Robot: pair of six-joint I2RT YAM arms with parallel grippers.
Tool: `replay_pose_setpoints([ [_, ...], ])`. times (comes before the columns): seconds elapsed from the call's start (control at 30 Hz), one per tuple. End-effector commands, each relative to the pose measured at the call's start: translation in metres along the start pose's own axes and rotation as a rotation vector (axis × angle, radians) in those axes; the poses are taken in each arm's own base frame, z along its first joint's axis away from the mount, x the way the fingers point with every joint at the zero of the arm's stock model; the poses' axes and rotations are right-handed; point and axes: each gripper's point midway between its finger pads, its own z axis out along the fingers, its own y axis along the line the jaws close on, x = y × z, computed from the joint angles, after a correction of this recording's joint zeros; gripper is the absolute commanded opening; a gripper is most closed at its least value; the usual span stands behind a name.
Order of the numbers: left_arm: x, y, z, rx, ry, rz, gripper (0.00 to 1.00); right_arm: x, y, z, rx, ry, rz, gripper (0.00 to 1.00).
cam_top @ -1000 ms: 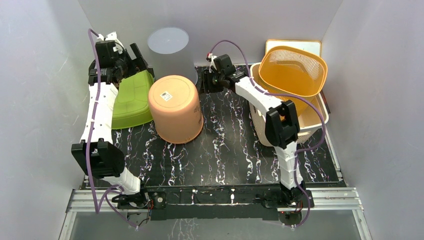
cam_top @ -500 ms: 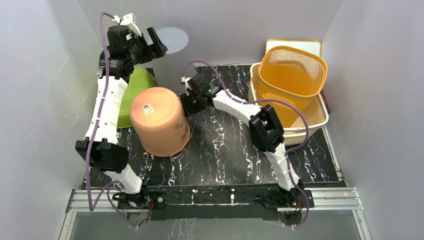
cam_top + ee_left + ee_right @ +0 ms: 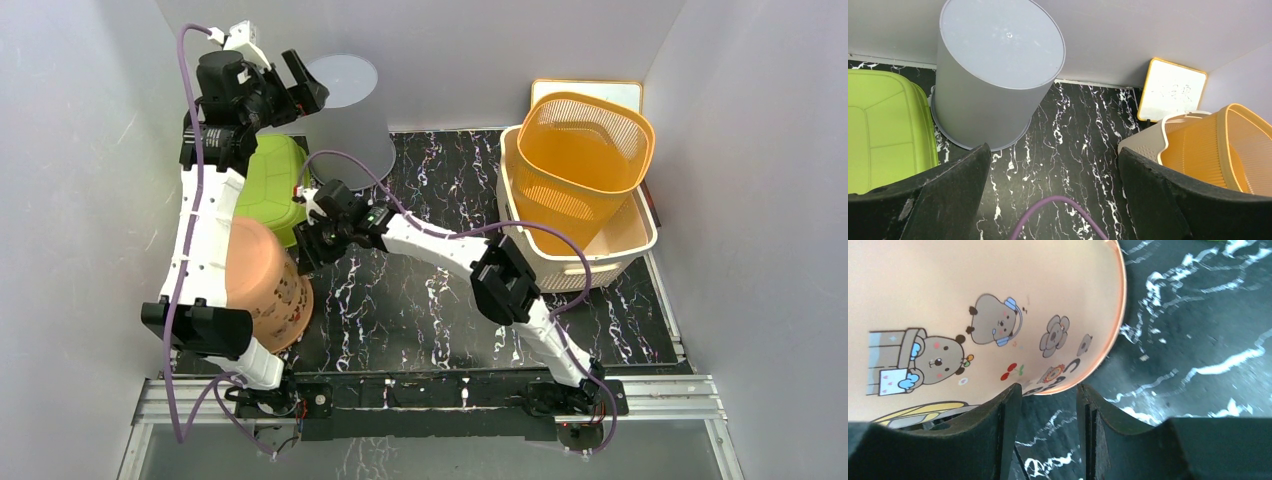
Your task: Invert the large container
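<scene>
1. Peach container (image 3: 262, 290), the task's thing, is sitting at the left edge of the black marbled table (image 3: 440, 300). In the top view it is standing base-up, with the left arm's forearm covering part of it.
2. Only the top view is taking in both arms at once. The right arm is reaching across the table, putting the right gripper (image 3: 312, 245) just beside the container's printed lower wall.
3. The right wrist view is giving the detail the top view is blurring. Cartoon bears, a flower and cherries are showing on the peach wall, and its rim is curving down to the fingertips.
4. In that same view the right claw is standing narrowly apart, with bare table showing in the gap and nothing pinched. Whether the rim is touching the tips, I cannot tell.
5. The left gripper (image 3: 305, 85) is hanging high at the back left, just beside the grey container (image 3: 355, 130). Its claw is gaping wide and holding nothing.
6. The left wrist view is showing the grey container standing base-up by the back wall, with the green tub (image 3: 883, 135) just beside it.
7. At the right, an orange mesh basket (image 3: 585, 150) is resting tilted inside a cream basket (image 3: 620, 240).
</scene>
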Motion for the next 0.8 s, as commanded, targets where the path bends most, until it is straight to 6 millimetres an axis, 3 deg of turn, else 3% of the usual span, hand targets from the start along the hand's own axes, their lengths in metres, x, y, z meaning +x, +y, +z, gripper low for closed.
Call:
replay_pose_setpoints([
  [0.0,-0.007,-0.011,-0.018,0.044,-0.028,0.003,0.98,-0.041,0.040,0.010,-0.207,-0.125,0.053,0.42],
  [0.17,0.002,-0.010,-0.018,0.050,-0.015,0.007,0.98,-0.050,0.057,0.020,-0.318,-0.130,0.071,0.41],
  [0.33,0.003,-0.007,-0.020,0.038,-0.011,0.019,0.98,-0.077,0.040,-0.014,-0.121,-0.239,-0.006,0.44],
  [0.5,0.006,-0.003,-0.024,0.021,-0.008,0.023,0.98,-0.112,-0.003,-0.085,0.190,-0.341,-0.029,0.51],
  [0.77,0.017,0.001,-0.024,0.010,0.010,0.009,0.98,-0.130,-0.066,-0.242,0.704,-0.460,-0.085,0.74],
])
